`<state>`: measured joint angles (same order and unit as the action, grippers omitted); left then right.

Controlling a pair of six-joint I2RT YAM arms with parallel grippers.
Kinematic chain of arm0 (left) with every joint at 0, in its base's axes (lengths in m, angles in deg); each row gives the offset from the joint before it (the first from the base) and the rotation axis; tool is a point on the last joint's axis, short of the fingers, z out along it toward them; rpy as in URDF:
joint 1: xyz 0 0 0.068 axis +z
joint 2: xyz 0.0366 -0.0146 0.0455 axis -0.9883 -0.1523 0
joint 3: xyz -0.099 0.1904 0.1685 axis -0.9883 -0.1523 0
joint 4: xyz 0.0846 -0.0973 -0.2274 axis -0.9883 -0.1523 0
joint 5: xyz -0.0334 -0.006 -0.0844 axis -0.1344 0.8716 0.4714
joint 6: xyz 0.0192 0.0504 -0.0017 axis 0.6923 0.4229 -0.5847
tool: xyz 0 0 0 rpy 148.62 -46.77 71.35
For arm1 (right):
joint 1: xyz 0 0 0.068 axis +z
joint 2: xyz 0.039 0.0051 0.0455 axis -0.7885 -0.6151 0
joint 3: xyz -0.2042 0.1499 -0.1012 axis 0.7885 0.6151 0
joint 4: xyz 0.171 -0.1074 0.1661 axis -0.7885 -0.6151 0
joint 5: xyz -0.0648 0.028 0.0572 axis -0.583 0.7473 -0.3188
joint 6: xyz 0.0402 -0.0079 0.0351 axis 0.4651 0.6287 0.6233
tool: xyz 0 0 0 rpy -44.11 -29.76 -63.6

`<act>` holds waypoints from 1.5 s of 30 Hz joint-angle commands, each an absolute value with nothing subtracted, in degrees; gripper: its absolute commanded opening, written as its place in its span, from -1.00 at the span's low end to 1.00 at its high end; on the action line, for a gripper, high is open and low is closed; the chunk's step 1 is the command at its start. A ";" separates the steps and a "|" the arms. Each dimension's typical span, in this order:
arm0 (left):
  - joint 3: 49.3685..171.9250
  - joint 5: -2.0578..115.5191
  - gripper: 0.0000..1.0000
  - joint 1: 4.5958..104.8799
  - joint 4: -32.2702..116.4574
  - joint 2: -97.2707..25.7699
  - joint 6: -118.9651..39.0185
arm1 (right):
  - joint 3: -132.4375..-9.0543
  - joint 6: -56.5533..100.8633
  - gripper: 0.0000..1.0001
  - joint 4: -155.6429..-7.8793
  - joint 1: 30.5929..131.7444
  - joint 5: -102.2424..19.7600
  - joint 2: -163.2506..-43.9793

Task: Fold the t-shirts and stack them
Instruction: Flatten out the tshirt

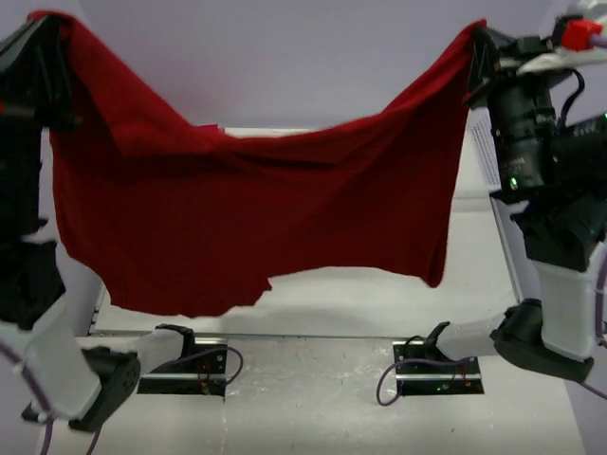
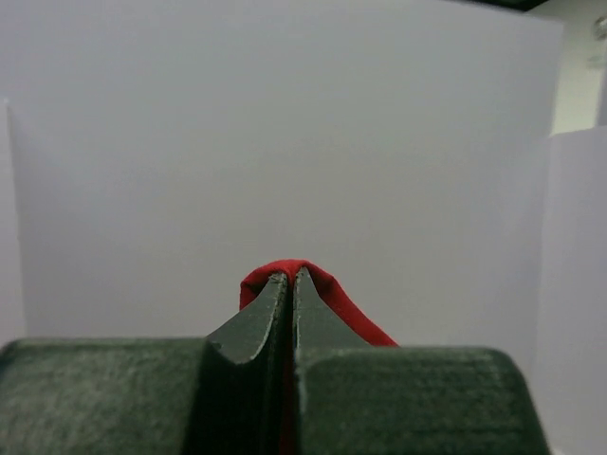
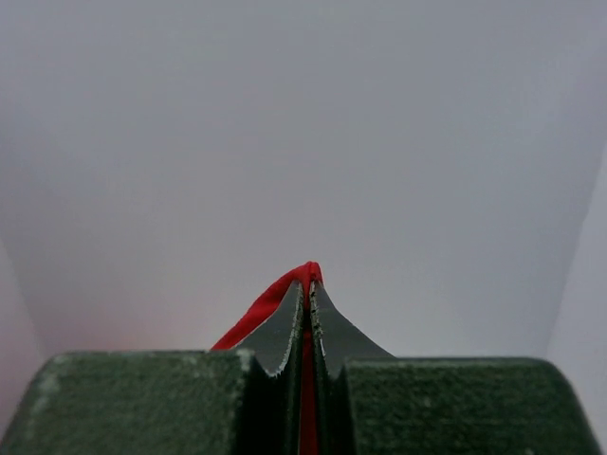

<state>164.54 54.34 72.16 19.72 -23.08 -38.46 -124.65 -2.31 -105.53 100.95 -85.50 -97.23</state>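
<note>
One dark red t-shirt [image 1: 256,218] hangs spread in the air between my two grippers, sagging in the middle, its lower edge above the table. My left gripper [image 1: 40,21] is raised at the top left and is shut on one upper corner; the left wrist view shows red cloth [image 2: 322,289] pinched over its closed fingertips [image 2: 290,277]. My right gripper [image 1: 477,38] is raised at the top right and is shut on the other corner; the right wrist view shows red cloth [image 3: 275,303] pinched at its fingertips [image 3: 308,284]. A corner of the folded red stack shows just above the hanging cloth's top edge, left of the middle.
The white table [image 1: 360,303] lies below the hanging cloth, its far part hidden by it. A white lattice basket [image 1: 482,142] peeks out behind the right arm. The two arm base mounts [image 1: 185,365] [image 1: 436,368] sit at the near edge. White walls surround the scene.
</note>
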 commanded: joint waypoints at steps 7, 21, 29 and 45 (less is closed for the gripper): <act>185.35 57.87 -1.00 85.09 30.64 -64.30 -37.53 | -141.73 -9.63 -1.00 -89.98 78.69 -74.82 -125.19; 188.08 70.33 -1.00 103.73 56.34 -68.63 -53.70 | -138.91 1.11 -1.00 -95.91 54.33 -57.85 -120.62; 169.28 72.49 -1.00 90.58 31.87 -60.37 -38.71 | -118.55 15.50 -1.00 -122.02 57.91 -63.51 -117.47; 85.51 54.88 -1.00 80.53 7.12 -17.14 -61.87 | -54.89 51.00 -1.00 -122.46 68.03 -56.15 -82.14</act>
